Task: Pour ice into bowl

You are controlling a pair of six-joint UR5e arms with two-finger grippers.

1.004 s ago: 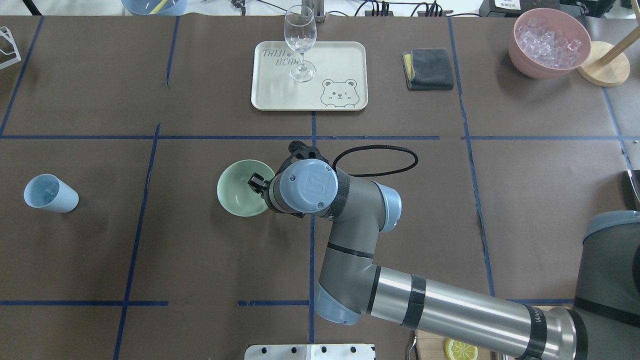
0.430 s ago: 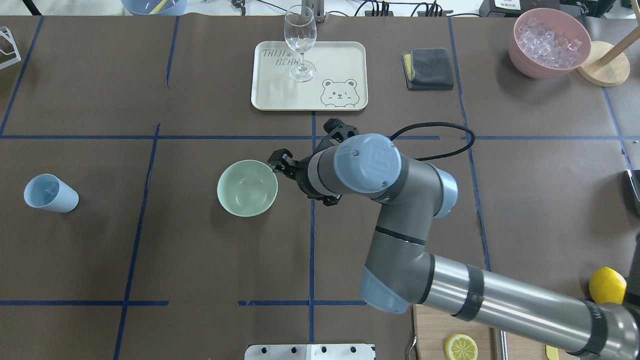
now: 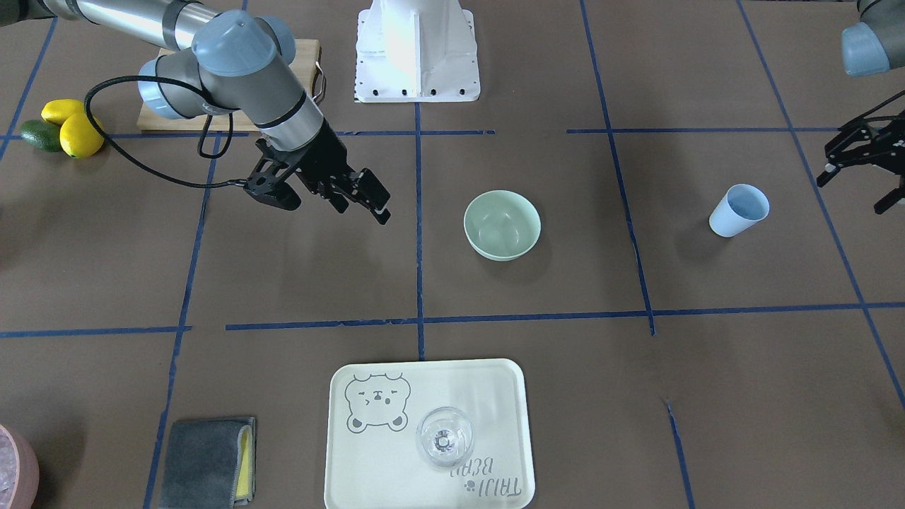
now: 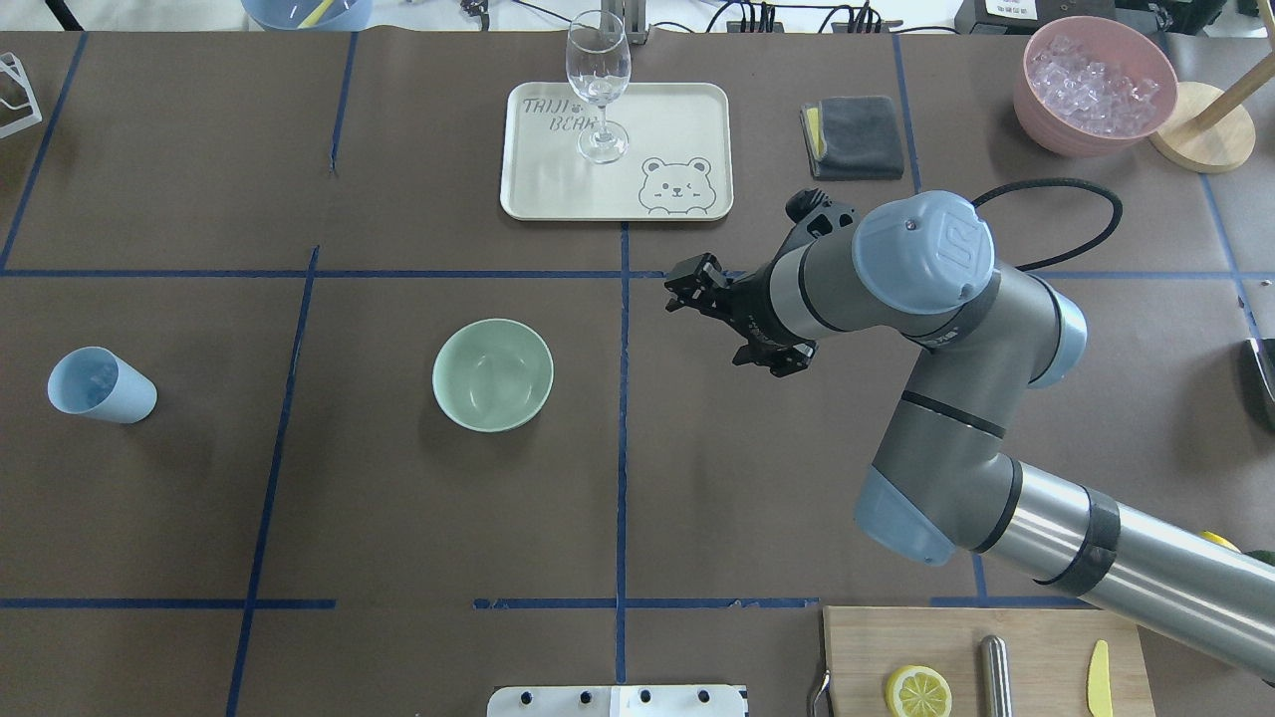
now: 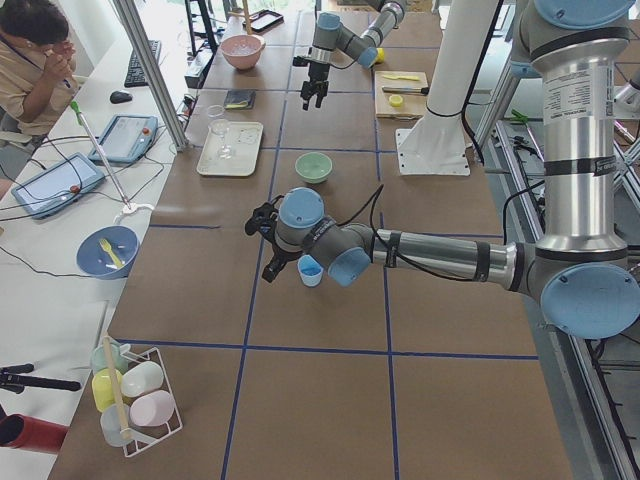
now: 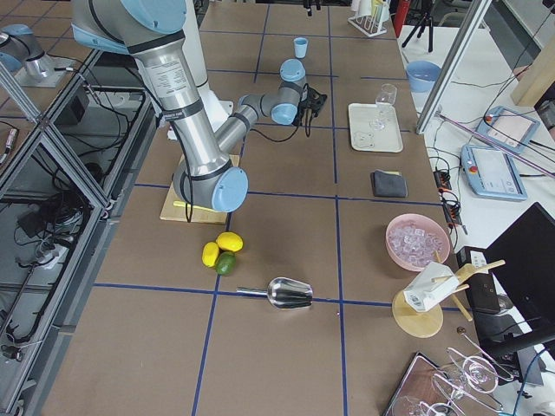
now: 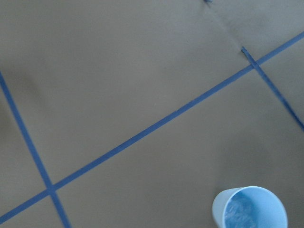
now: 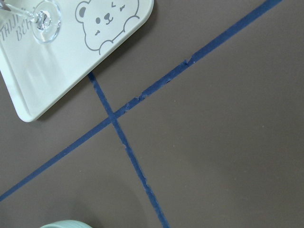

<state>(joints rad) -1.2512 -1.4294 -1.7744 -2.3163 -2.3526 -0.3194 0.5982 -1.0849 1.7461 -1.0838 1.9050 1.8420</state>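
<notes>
On the robot's left half of the surface (image 4: 398, 518), the blue cup (image 4: 100, 385) stands upright with the ice (image 7: 247, 211) in its bottom (clear cubes, plainest in the left wrist view). The left gripper (image 3: 852, 192) hangs just beside the cup, on the side away from the bowl (image 4: 492, 374), its fingers spread and empty. The bowl sits well apart, toward the middle, and has no ice in it. The right gripper (image 3: 364, 205), also spread and empty, hovers beyond the bowl's other side. The left arm is therefore nearer, and I judge it should take the cup and carry it rightward.
</notes>
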